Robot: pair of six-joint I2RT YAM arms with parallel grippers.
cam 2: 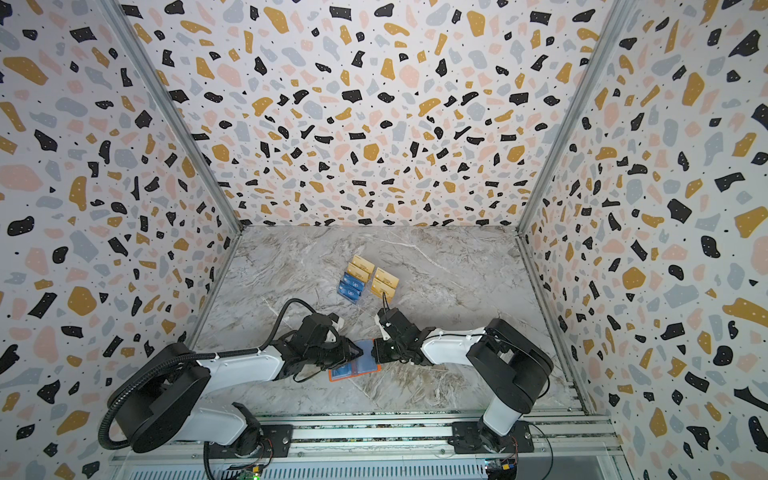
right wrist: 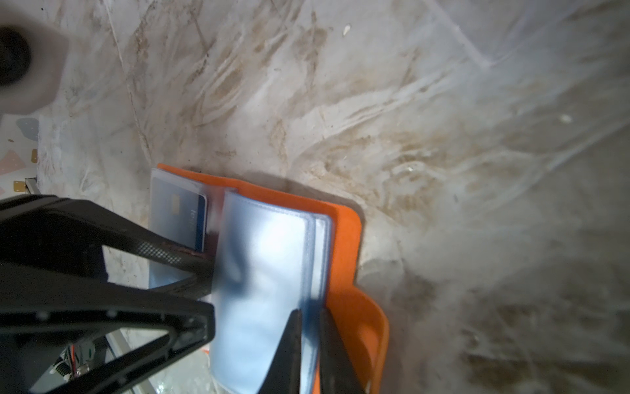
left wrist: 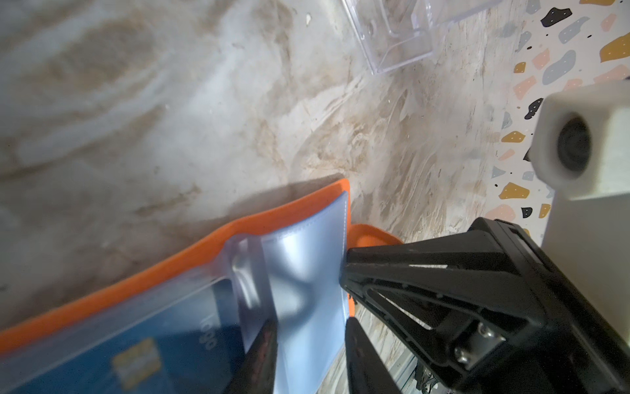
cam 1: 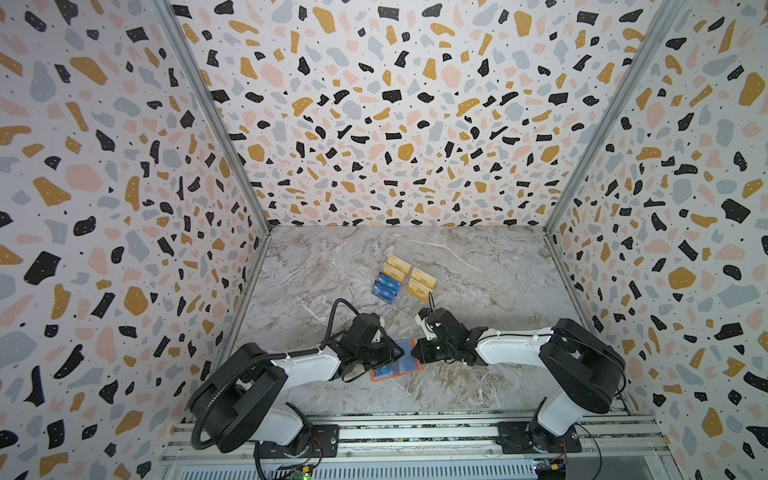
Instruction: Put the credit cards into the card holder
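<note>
The orange card holder (cam 1: 395, 370) (cam 2: 353, 370) lies open on the marble near the front, its clear sleeves facing up. A blue credit card (left wrist: 136, 341) (right wrist: 184, 218) sits inside one sleeve. My right gripper (right wrist: 311, 312) (cam 1: 412, 353) is shut on the edges of several clear sleeves (right wrist: 266, 266), holding them up off the orange cover (right wrist: 344, 245). My left gripper (left wrist: 310, 322) (cam 1: 402, 353) stands open, its fingers straddling one clear sleeve (left wrist: 306, 273). More gold credit cards (cam 1: 422, 282) and blue ones (cam 1: 388, 289) stand further back.
The gold and blue cards sit in a clear acrylic tiered rack (left wrist: 392, 41) (cam 2: 365, 278) mid-table, just beyond the grippers. The two grippers nearly touch tip to tip over the holder. Patterned walls enclose the table on three sides; a metal rail (cam 1: 415, 432) runs along the front.
</note>
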